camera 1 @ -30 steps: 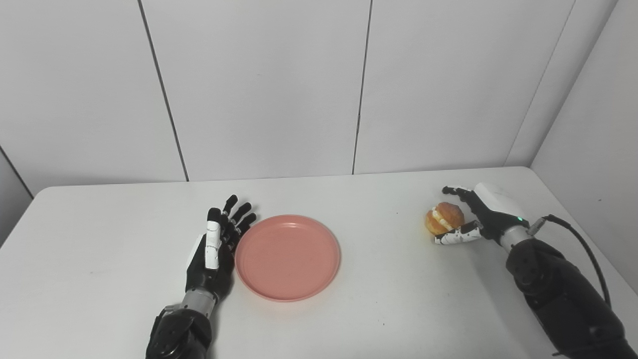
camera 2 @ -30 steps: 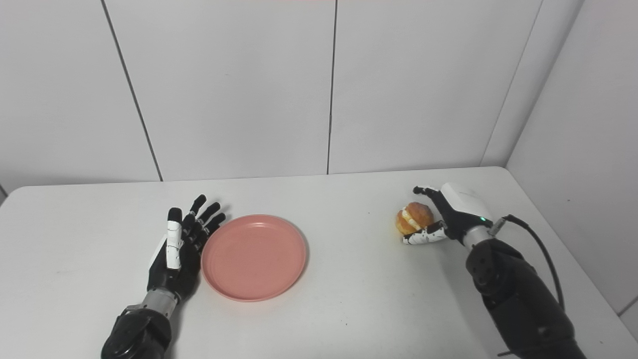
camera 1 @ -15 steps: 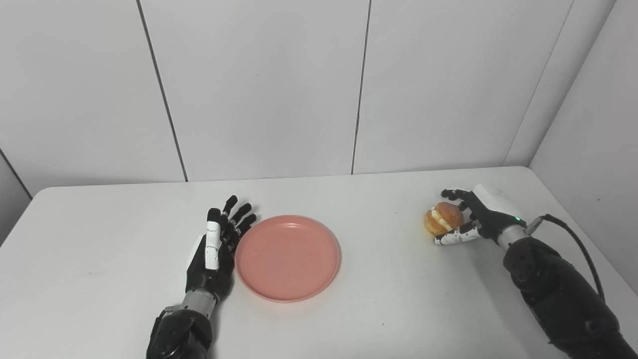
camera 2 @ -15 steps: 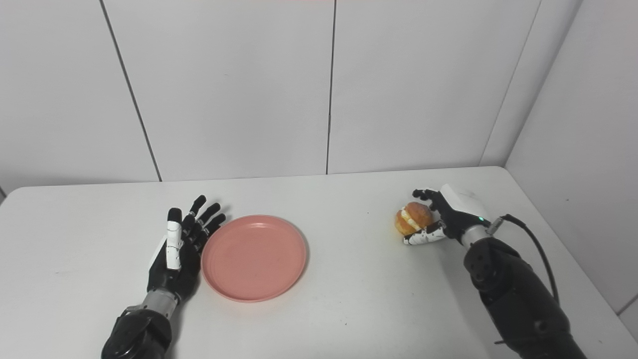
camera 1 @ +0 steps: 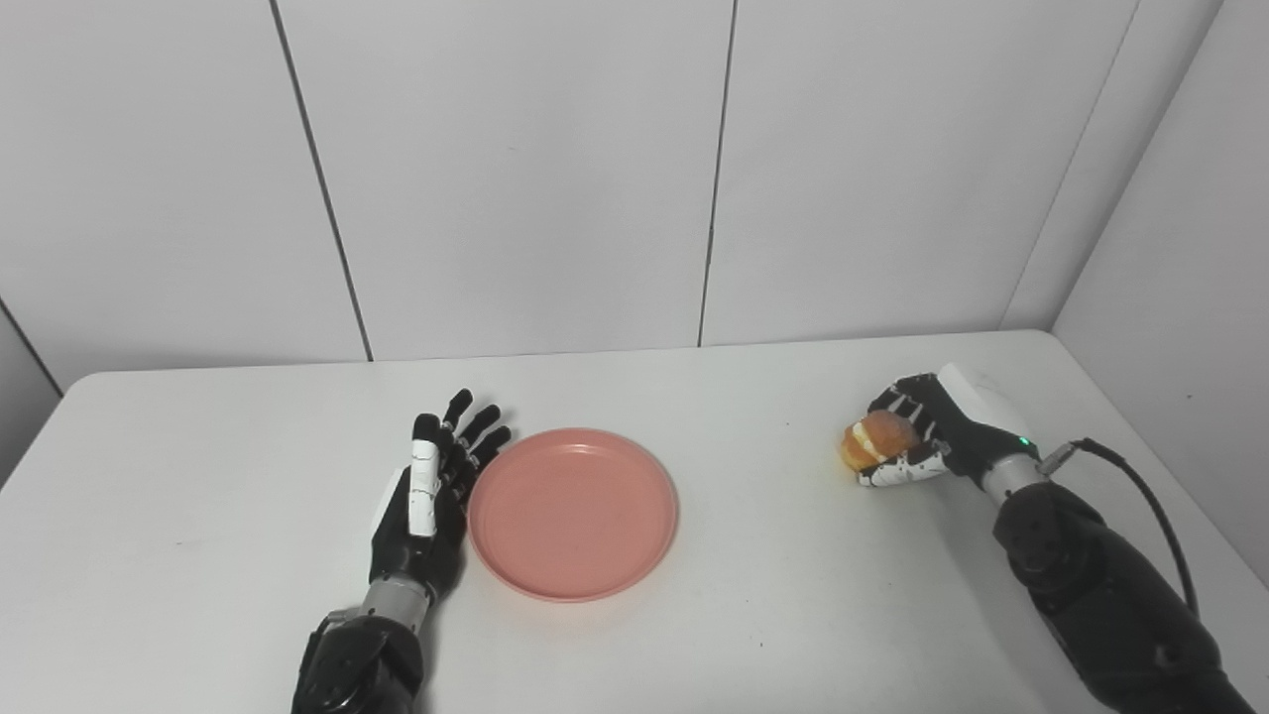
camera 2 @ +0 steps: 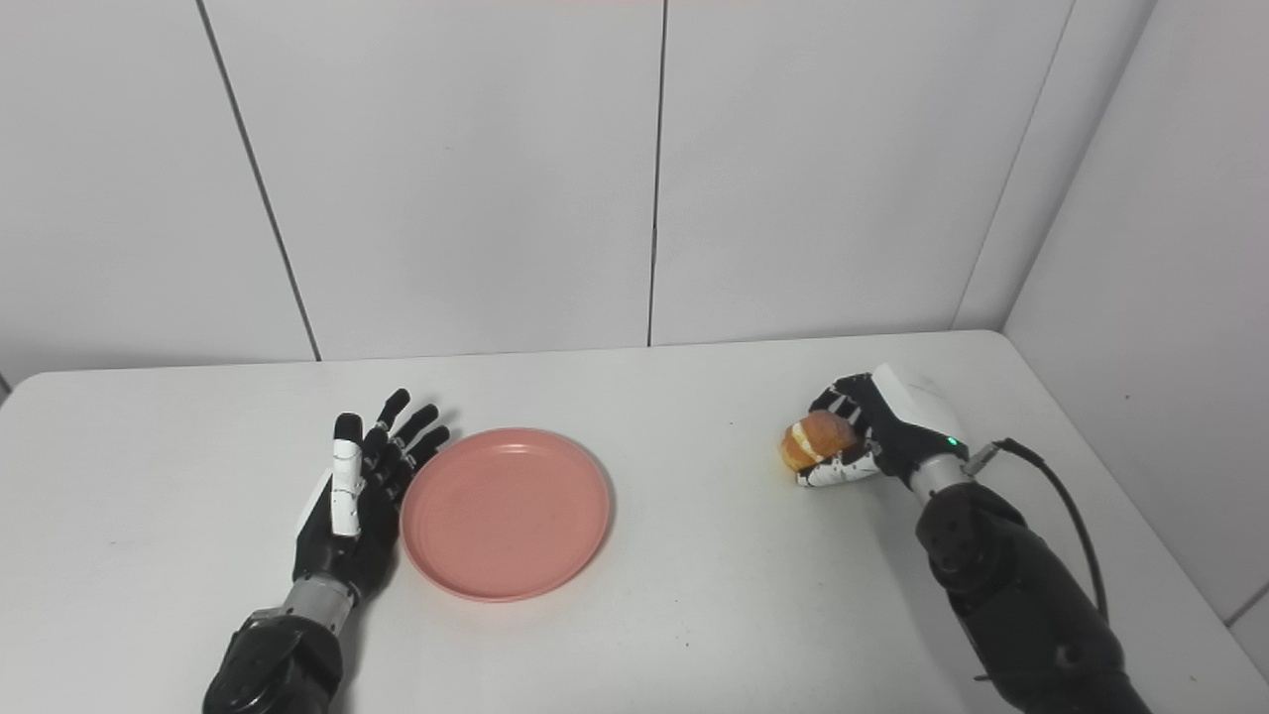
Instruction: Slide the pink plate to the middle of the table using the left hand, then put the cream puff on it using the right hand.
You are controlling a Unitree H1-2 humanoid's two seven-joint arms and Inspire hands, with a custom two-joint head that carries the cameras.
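1. Now that its fingers have curled over the top, the right hand (camera 1: 917, 436) is clenched on the cream puff (camera 1: 868, 440), thumb tucked beneath, near the right end of the table (camera 1: 198, 555).
2. A second ago those fingers stood open around the pastry; half a second ago they were bending in. The grasp looks complete, so lifting and carrying it across is likely next.
3. Over on the other side, the left hand (camera 2: 355, 501) has not budged: palm edge-on, fingers spread and straight, resting just beside the pink plate (camera 2: 506, 511).
4. That plate sits roughly mid-table, same spot as before, well apart from the puff, so the sliding step appears finished.
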